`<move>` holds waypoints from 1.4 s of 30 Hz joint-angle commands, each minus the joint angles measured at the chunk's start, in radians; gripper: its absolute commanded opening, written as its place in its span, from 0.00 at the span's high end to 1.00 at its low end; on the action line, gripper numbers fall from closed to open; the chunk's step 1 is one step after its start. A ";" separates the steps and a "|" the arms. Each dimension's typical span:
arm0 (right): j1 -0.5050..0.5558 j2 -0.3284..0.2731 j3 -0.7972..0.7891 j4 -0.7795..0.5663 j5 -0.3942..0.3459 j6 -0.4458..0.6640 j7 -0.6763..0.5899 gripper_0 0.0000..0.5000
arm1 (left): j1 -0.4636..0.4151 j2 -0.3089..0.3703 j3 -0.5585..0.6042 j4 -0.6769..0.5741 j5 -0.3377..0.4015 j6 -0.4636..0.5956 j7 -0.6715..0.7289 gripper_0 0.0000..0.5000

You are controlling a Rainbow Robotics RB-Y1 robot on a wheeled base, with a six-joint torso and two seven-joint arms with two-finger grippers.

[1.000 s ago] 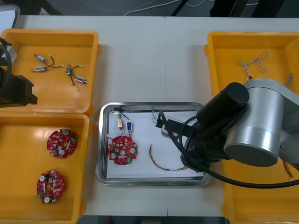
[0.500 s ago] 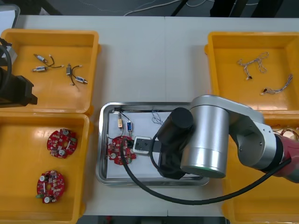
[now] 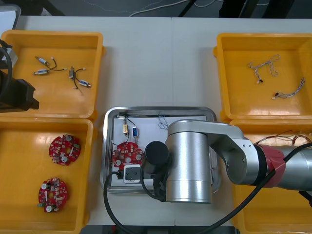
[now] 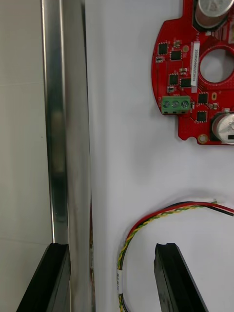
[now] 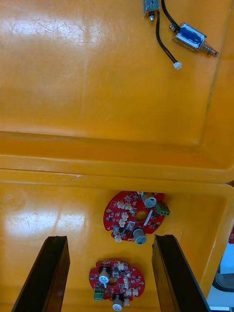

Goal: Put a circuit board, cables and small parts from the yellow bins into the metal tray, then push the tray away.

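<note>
The metal tray (image 3: 161, 109), white inside, holds a red circuit board (image 3: 127, 155), two small metal parts (image 3: 135, 131) and a thin cable (image 3: 161, 120). My right arm (image 3: 195, 161) reaches across the tray to the middle of its near side. In the right wrist view my right gripper (image 4: 111, 249) is open just above the tray floor. One finger (image 4: 48, 278) stands at the tray's rim (image 4: 66, 122), and a red and yellow cable (image 4: 146, 223) curls between the fingers. The board (image 4: 195, 73) lies beyond them. My left gripper (image 5: 109, 242) hangs open over the left bins.
The far left bin (image 3: 92, 53) holds several small metal parts (image 3: 78, 78). Two circuit boards (image 3: 64, 148) (image 3: 52, 194) lie in the near left bin. The far right bin (image 3: 224, 63) holds cables (image 3: 263, 66). Red and yellow cables (image 3: 287, 139) lie in the near right bin.
My right arm has swung from the tray's right side across to the middle of its near side. It now covers the red and yellow cable in the front view. The left arm has not moved.
</note>
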 commanded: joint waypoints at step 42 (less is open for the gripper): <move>-0.019 0.131 0.142 0.120 0.055 -0.014 -0.091 0.00 | 0.012 0.044 0.030 -0.028 -0.006 0.007 -0.058 0.00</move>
